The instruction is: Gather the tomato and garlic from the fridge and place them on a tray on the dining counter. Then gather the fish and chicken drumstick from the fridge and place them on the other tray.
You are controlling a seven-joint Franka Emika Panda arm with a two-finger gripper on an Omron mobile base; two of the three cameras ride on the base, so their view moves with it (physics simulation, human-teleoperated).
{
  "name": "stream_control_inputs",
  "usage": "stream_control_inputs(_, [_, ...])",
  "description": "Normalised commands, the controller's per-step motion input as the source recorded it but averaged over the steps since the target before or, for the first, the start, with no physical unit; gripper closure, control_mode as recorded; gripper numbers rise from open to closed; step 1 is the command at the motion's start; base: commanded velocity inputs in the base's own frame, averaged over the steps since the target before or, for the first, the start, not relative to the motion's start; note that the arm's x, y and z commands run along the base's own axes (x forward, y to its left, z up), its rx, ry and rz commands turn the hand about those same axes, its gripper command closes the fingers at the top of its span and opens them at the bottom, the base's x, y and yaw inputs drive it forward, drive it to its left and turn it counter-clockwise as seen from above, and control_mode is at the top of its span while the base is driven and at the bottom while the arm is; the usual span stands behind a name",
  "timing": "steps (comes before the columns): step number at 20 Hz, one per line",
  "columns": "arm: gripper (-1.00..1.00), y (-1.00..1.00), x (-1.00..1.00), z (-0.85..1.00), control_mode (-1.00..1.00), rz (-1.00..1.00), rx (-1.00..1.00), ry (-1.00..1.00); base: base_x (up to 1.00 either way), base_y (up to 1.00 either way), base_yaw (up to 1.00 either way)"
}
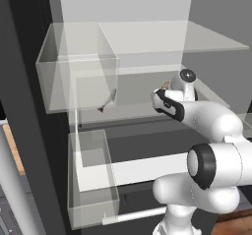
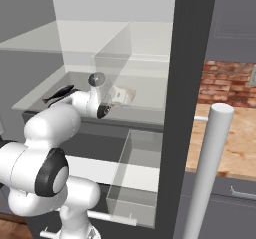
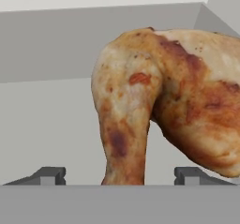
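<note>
A browned chicken drumstick [image 3: 159, 92] lies on the fridge's middle shelf [image 1: 133, 112], with its thin end pointing toward the hand. My gripper [image 3: 119, 174] is open. Its two fingertips [image 3: 47, 175] stand wide on either side of that thin end, with a gap on both sides. From the base the gripper [image 1: 165, 87] reaches deep over the shelf, and the drumstick [image 2: 123, 94] pokes out just beyond the hand [image 2: 111, 97]. The fish [image 1: 107, 101], grey with a dark tail, lies further left on the same shelf. Tomato, garlic and trays are out of view.
Clear door bins [image 1: 78, 76] hang on the open fridge door at the left, with another bin [image 1: 91, 180] lower down. A shelf [image 1: 162, 37] spans above the arm. At the right, past the fridge wall [image 2: 187, 108], are a wooden counter [image 2: 235, 133] and a white post [image 2: 210, 168].
</note>
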Motion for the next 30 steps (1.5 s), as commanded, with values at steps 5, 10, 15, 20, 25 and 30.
stream_control_inputs(5, [1.0,0.0,0.0,0.0,-1.0,0.0,0.0,0.0,0.0,0.0,0.0])
stream_control_inputs(10, [1.0,0.0,0.0,0.0,-1.0,0.0,0.0,0.0,0.0,0.0,0.0])
stream_control_inputs(15, [1.0,-0.03,-0.01,0.0,-1.0,0.0,0.0,0.0,0.0,0.0,0.0])
stream_control_inputs(20, [1.0,-0.09,-0.29,0.04,-1.0,0.01,0.0,-0.02,0.0,0.0,0.0])
stream_control_inputs(25, [1.0,-0.09,-0.21,0.01,-1.0,0.0,0.0,-0.04,0.0,0.0,0.0])
stream_control_inputs(30, [1.0,-0.07,-0.21,0.0,-1.0,0.0,0.0,-0.06,0.0,0.0,0.0])
